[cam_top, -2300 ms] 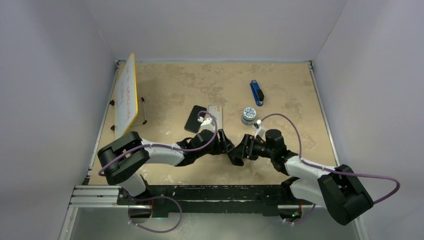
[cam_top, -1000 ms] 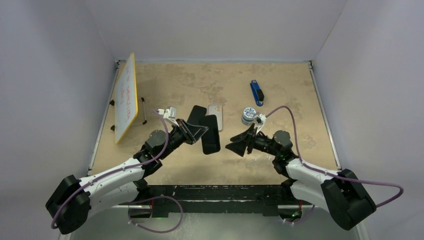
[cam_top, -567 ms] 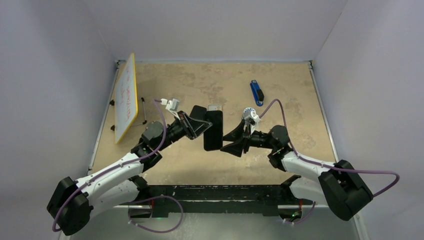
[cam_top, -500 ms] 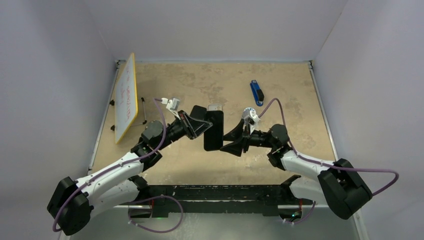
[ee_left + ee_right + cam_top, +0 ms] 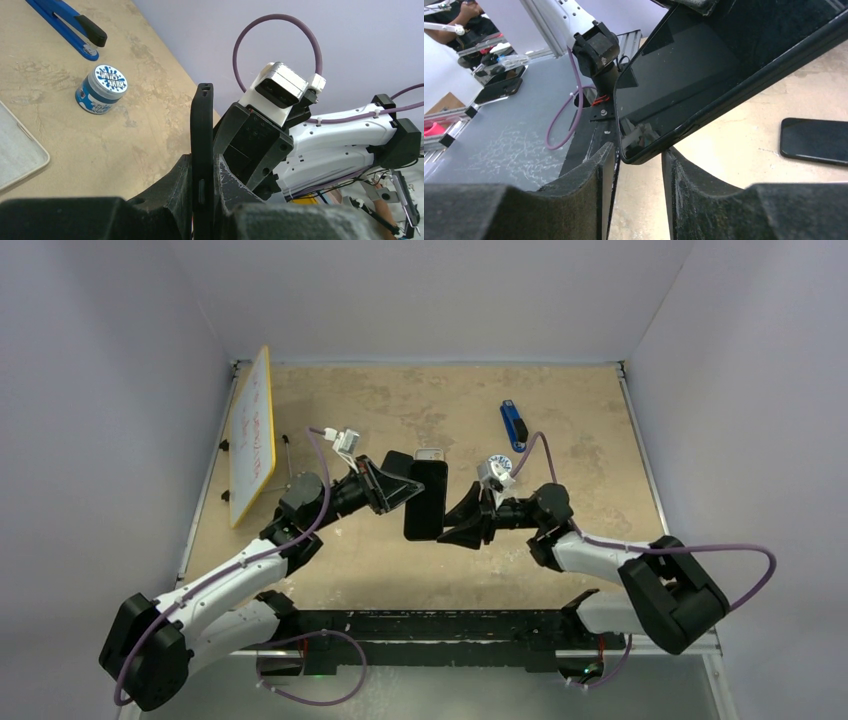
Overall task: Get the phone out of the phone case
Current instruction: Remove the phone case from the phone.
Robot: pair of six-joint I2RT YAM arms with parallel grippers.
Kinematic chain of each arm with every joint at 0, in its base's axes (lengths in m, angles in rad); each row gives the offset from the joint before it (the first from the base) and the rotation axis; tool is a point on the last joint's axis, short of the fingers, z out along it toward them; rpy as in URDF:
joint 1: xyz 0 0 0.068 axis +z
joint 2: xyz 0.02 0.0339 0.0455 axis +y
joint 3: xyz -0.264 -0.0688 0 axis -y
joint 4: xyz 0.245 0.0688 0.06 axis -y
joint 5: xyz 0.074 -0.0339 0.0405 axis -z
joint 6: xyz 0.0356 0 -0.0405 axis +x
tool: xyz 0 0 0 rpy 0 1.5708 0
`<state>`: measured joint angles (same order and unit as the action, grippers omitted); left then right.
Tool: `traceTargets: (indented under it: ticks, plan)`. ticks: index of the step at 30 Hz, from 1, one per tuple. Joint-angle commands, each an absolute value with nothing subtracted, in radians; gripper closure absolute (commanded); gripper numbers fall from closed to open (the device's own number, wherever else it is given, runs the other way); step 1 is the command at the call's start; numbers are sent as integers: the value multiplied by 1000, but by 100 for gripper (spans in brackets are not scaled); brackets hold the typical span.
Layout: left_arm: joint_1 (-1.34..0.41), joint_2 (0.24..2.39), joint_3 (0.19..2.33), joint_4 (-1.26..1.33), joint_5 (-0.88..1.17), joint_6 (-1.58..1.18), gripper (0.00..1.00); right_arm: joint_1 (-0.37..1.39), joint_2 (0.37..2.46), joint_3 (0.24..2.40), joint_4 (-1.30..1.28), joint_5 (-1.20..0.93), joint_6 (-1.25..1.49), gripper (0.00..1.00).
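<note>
Left fingers [image 5: 177, 195] pinch the phone [image 5: 427, 502] by its edge above the table [image 5: 400, 400]; right fingers [image 5: 589, 190], still spread, have moved in to straddle its lower corner.

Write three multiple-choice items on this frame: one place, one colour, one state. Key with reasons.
1. Where on the table is the stapler? A near left corner; B far half, right of centre; C between the arm bases.
2. What colour is the jar? A red; B green; C blue.
3. The cased phone is: A clamped in the left gripper, off the table; B flat on the table; C leaning on a wall.
Key: B, the top view shows it there; C, its wall is blue; A, the left wrist view shows the fingers shut on it above the table.
</note>
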<state>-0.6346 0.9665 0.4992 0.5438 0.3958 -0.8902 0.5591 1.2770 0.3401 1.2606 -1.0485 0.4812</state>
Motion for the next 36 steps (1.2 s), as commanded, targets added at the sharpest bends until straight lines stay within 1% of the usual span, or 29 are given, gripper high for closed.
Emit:
traceTargets:
  ticks: [1,6,7,9,11,18,24,27,29,31,34,35,36]
  plan:
    - [-612,958,560,649,447,-928,100,569,1324,389,1465,-1106,510,61]
    - [-601,965,561,654,464,-941,100,571,1441,367,1822,-1118,679,69]
    - [-600,968,562,656,467,-945,100,571,1461,370,1846,-1122,695,72]
    - [-599,974,564,659,474,-951,100,577,1489,383,1847,-1125,703,79]
    - [-598,982,568,662,480,-957,100,579,1495,383,1847,-1130,702,81]
    - [-591,1021,583,663,517,-989,100,588,1458,355,1842,-1125,616,82]
    - [-589,1049,613,641,547,-1016,100,595,1405,333,1824,-1106,461,88]
    - [-588,1050,617,631,551,-1027,100,597,1354,345,1715,-1077,336,91]
    - [-589,1052,614,632,559,-1042,100,600,1302,367,1531,-1057,219,91]
    - [-589,1053,607,636,570,-1058,100,609,1230,401,1294,-1018,44,91]
    - [-588,1047,594,645,580,-1080,100,647,1121,494,834,-921,-298,91]
    - [-589,1044,588,649,581,-1087,100,665,1101,520,749,-883,-372,91]
    - [-588,1040,582,654,580,-1094,100,670,1089,530,717,-857,-405,92]
